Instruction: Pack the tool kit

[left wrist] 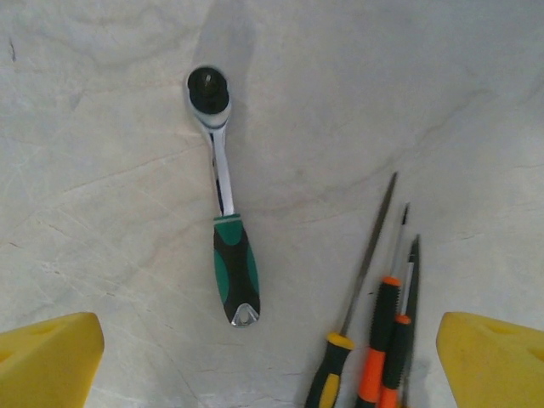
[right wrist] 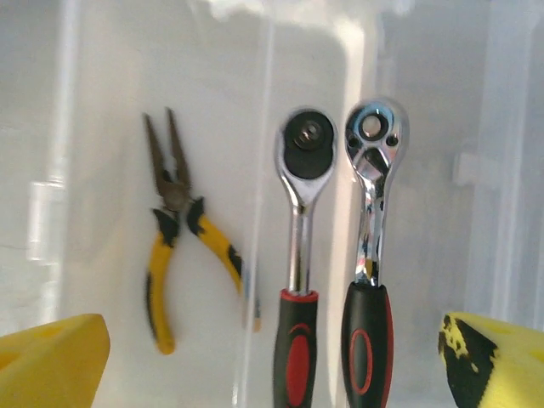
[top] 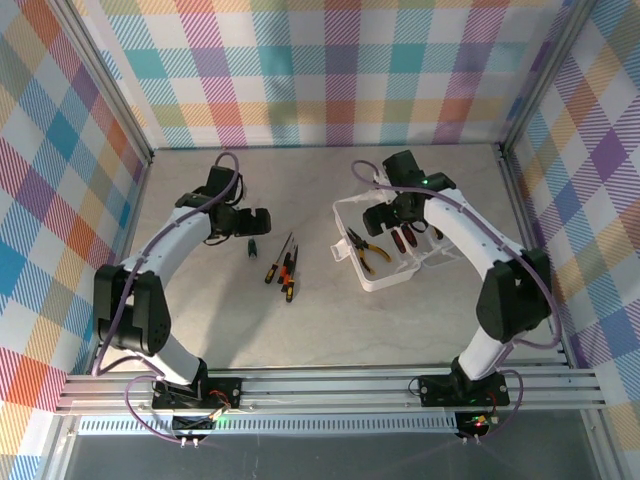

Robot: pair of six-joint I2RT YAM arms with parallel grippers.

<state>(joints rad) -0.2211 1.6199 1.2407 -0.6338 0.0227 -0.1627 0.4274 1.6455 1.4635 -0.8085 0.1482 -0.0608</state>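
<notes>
Left claw [left wrist: 270, 361] hangs released over a green ratchet [left wrist: 235, 272] on the bench [left wrist: 102, 170]; right claw [right wrist: 276, 361], released too, above pliers [right wrist: 176, 200] and ratchets [right wrist: 302, 246] in the box [right wrist: 93, 153].

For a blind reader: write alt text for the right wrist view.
Two ratchets lie side by side in a clear plastic box, yellow-handled pliers to their left. The open right tool's yellow fingertips frame the bottom.

Two red-handled ratchets [right wrist: 297, 255], one green-handled ratchet [left wrist: 228, 229], four screwdrivers [left wrist: 378, 340], one pair of pliers [right wrist: 178, 229], one plastic box [top: 385, 280].
</notes>
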